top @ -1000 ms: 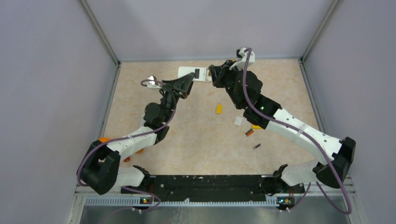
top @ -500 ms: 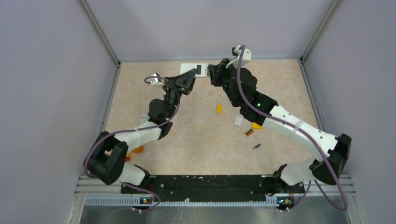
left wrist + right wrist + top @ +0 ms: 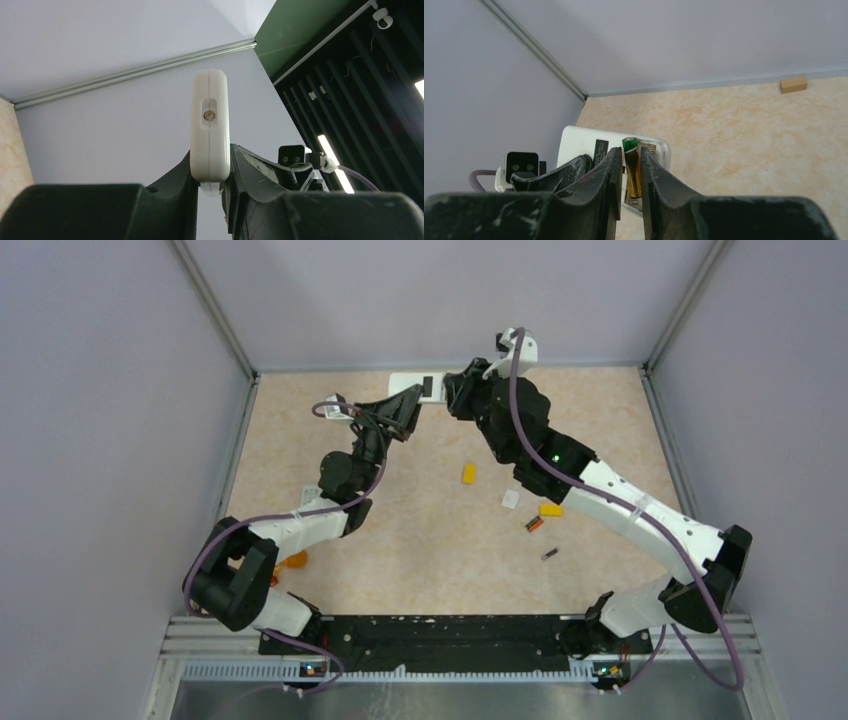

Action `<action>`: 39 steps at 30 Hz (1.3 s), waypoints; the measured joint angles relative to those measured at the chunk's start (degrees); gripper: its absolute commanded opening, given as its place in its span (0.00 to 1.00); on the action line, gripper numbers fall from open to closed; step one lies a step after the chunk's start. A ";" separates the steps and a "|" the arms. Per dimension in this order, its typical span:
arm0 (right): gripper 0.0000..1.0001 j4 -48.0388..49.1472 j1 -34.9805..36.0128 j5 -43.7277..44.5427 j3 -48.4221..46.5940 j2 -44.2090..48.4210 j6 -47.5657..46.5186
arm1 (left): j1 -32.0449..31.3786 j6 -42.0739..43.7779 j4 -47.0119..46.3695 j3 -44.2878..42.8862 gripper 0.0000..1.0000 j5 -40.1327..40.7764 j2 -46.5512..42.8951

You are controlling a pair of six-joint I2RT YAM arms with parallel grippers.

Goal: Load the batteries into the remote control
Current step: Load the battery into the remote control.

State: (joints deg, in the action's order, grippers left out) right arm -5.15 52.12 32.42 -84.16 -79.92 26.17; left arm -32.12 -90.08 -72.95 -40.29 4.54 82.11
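My left gripper (image 3: 405,406) is shut on one end of the white remote control (image 3: 410,386), holding it raised near the back wall. In the left wrist view the remote (image 3: 210,125) stands edge-on between the gripper (image 3: 210,172). My right gripper (image 3: 628,155) is at the remote's (image 3: 576,142) open battery recess. A gold-and-green battery (image 3: 632,170) sits in the recess between its fingers, with slim gaps on both sides. An orange-and-black battery (image 3: 535,524) and a dark battery (image 3: 549,554) lie on the table.
Two yellow blocks (image 3: 468,473) (image 3: 550,509) and a small white piece (image 3: 511,499) lie mid-table. An orange cylinder (image 3: 293,560) shows beside the left arm. A tan block (image 3: 793,84) sits by the wall. Grey walls enclose the table on three sides.
Both grippers and the remote have shifted slightly toward the back wall. The right gripper's fingers have eased apart around the battery.
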 measured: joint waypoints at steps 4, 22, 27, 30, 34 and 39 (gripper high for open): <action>0.25 -0.90 0.00 -0.09 -1.18 -0.87 0.07 | 0.00 -0.28 0.02 0.00 0.00 -0.20 0.00; 0.14 -4.26 0.22 3.13 -2.27 -1.38 2.56 | -0.11 -1.68 -0.04 0.00 0.00 -0.63 1.05; 0.13 -4.00 0.28 5.05 -2.19 -1.22 3.74 | -0.11 -2.60 0.04 0.00 0.00 -0.59 1.11; 0.19 -3.69 0.37 6.14 -2.19 -1.14 4.09 | -0.15 -3.76 -0.46 -0.13 0.00 -0.63 1.75; 0.26 -3.61 0.37 6.78 -2.19 -1.14 4.48 | -0.17 -4.79 -0.61 -0.28 0.00 -0.63 2.45; 0.28 -3.63 0.37 6.78 -2.19 -1.11 5.22 | -0.22 -5.01 -0.61 -0.57 0.00 -0.63 2.80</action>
State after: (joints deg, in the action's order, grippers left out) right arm -8.78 52.49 39.20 -86.35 -81.03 31.40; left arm -32.34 -95.09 -73.56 -40.86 3.90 84.90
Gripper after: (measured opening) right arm 0.271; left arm 0.250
